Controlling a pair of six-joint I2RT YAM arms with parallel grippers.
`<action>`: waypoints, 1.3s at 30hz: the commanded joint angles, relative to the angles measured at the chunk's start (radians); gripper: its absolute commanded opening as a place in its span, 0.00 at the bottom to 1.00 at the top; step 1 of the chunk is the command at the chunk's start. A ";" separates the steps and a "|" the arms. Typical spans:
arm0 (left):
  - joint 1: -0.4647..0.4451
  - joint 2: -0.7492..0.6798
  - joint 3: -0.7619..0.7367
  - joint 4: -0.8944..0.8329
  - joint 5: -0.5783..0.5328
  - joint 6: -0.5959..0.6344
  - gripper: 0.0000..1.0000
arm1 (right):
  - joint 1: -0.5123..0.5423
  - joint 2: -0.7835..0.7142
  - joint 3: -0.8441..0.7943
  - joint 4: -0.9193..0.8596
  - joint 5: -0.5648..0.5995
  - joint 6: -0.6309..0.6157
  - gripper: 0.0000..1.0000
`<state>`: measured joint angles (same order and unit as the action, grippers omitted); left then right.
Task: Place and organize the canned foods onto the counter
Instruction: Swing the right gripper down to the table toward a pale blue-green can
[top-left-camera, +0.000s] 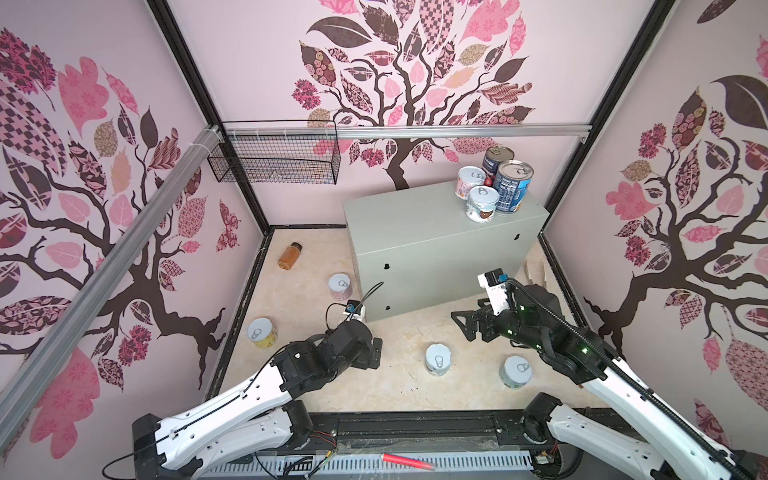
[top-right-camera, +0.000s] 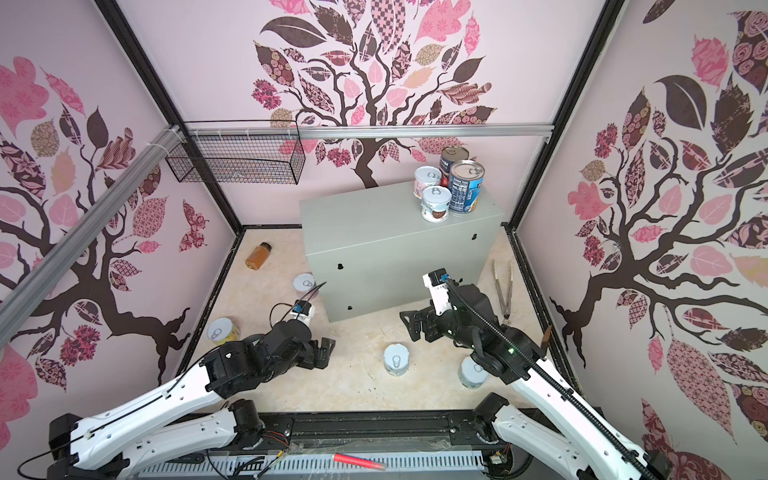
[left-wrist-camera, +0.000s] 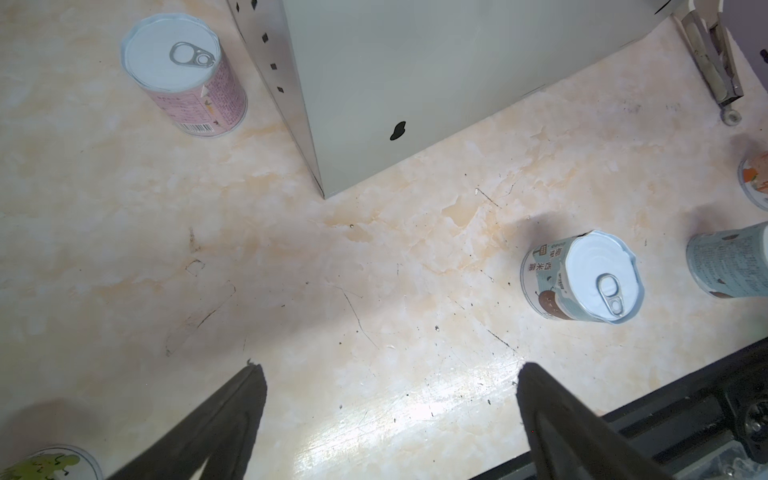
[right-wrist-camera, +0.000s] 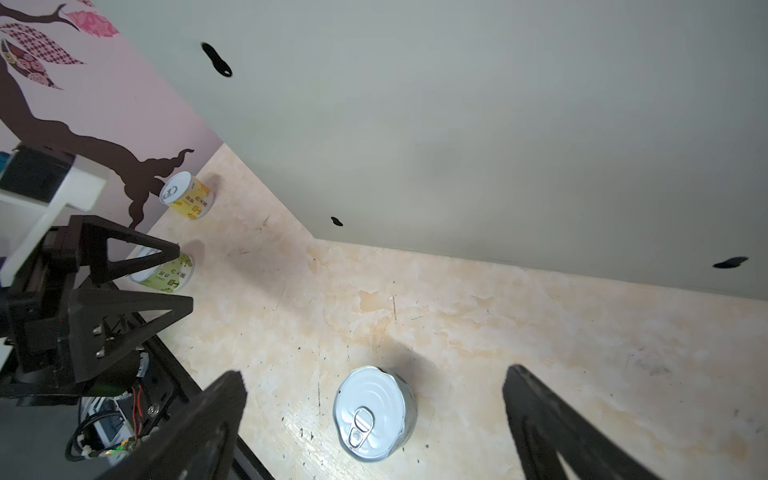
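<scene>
The grey counter (top-left-camera: 440, 232) carries a tall blue-label can (top-left-camera: 513, 187), a tall can behind it (top-left-camera: 496, 160) and two short white-lidded cans (top-left-camera: 470, 181) (top-left-camera: 482, 203) at its right end. On the floor stand a pink can (top-left-camera: 340, 286), a yellow can (top-left-camera: 262, 332) and two pale cans (top-left-camera: 437, 359) (top-left-camera: 515, 372). My left gripper (top-left-camera: 374, 353) is open and empty over bare floor (left-wrist-camera: 386, 370). My right gripper (top-left-camera: 463, 326) is open above the floor; in its wrist view one pale can (right-wrist-camera: 374, 413) stands between the spread fingers, untouched. A green can (right-wrist-camera: 166, 274) sits behind the left gripper.
An amber bottle (top-left-camera: 289, 255) lies at the back left of the floor. A black wire basket (top-left-camera: 274, 160) hangs on the back rail. Metal tongs (top-right-camera: 503, 291) lie by the right wall. A red pen (top-left-camera: 407, 460) rests on the front rail.
</scene>
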<state>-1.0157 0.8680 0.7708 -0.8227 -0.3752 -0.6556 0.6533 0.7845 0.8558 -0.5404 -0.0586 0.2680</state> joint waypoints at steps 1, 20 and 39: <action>-0.025 -0.003 -0.077 0.035 -0.054 -0.079 0.98 | 0.003 0.007 -0.079 0.020 0.019 0.053 1.00; -0.039 -0.059 -0.319 0.170 -0.119 -0.164 0.98 | 0.213 0.141 -0.297 0.273 0.106 0.164 1.00; -0.039 -0.074 -0.404 0.250 -0.074 -0.219 0.98 | 0.351 0.234 -0.432 0.433 0.148 0.212 1.00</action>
<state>-1.0531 0.8024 0.3912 -0.5892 -0.4450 -0.8654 0.9852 0.9962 0.4419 -0.1463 0.0551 0.4534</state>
